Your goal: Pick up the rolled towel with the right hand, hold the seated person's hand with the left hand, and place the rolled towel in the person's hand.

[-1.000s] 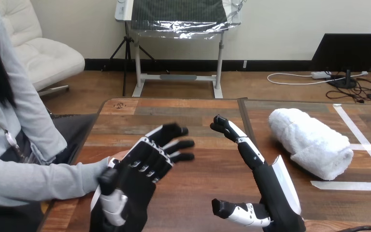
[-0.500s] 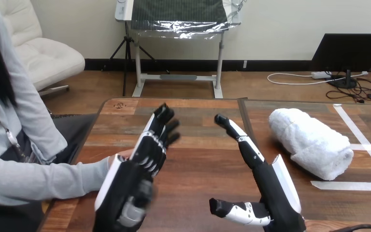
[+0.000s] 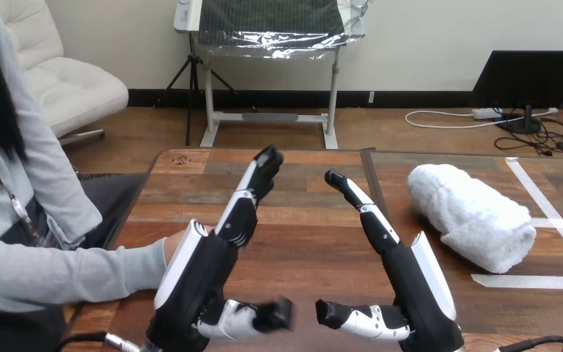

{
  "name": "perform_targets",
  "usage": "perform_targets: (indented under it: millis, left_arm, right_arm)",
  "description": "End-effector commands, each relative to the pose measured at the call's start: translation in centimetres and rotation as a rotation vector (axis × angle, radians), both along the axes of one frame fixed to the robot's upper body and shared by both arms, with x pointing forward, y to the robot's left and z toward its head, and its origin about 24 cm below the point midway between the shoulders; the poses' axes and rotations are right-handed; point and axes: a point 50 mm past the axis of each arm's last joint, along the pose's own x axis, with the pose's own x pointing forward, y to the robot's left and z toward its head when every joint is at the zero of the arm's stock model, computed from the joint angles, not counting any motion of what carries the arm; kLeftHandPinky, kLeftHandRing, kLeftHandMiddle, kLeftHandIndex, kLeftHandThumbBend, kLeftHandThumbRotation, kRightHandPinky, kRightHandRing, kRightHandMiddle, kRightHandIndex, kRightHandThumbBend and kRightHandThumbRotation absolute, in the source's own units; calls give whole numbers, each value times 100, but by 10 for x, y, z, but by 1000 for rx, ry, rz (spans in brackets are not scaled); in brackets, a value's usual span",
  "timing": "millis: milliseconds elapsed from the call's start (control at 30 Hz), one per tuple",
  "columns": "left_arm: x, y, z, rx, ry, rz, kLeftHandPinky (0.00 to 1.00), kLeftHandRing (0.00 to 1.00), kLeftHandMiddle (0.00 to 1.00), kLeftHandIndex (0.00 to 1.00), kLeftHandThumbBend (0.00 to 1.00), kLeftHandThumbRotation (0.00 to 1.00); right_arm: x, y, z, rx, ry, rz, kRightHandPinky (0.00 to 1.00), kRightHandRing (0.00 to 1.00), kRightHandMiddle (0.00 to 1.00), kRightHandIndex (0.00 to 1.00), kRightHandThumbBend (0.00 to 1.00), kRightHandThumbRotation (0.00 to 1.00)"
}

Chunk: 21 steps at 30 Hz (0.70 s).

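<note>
Rolled towel (image 3: 471, 215) lies on the table (image 3: 308, 246), apart from right hand (image 3: 419, 287).

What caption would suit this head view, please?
Left robot hand and right robot hand stand open; rolled towel lies untouched on the table.

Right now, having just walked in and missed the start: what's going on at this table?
The robot's left hand and right hand are raised over the table, fingers straight, palms facing each other, holding nothing. The rolled towel lies at the table's right, apart from the right hand, not yet picked up. The person's forearm reaches in from the left beside the left hand; I cannot tell whether they touch.
</note>
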Motion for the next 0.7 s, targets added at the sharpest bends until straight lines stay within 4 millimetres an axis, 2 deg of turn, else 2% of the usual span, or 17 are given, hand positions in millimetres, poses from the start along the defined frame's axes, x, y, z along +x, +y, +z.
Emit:
perform_targets:
  millis: [0,100,400,667]
  left_arm:
    - [12,3,13,31,-95,15,100,100,100,100,100,64]
    - [12,3,13,44,-109,25,100,100,100,100,100,59]
    - [12,3,13,83,-134,56,100,100,100,100,100,52]
    - [12,1,12,108,-139,79,100,100,100,100,100,49]
  right_arm:
    - [21,-2,21,20,-98,-5,98,97,94,94,100,73]
    - [22,-2,21,22,-98,-3,98,97,94,94,100,72]
    - [23,-5,22,24,-101,-12,98,98,95,94,100,71]
    - [27,-10,27,8,-119,-37,97,97,96,93,100,70]
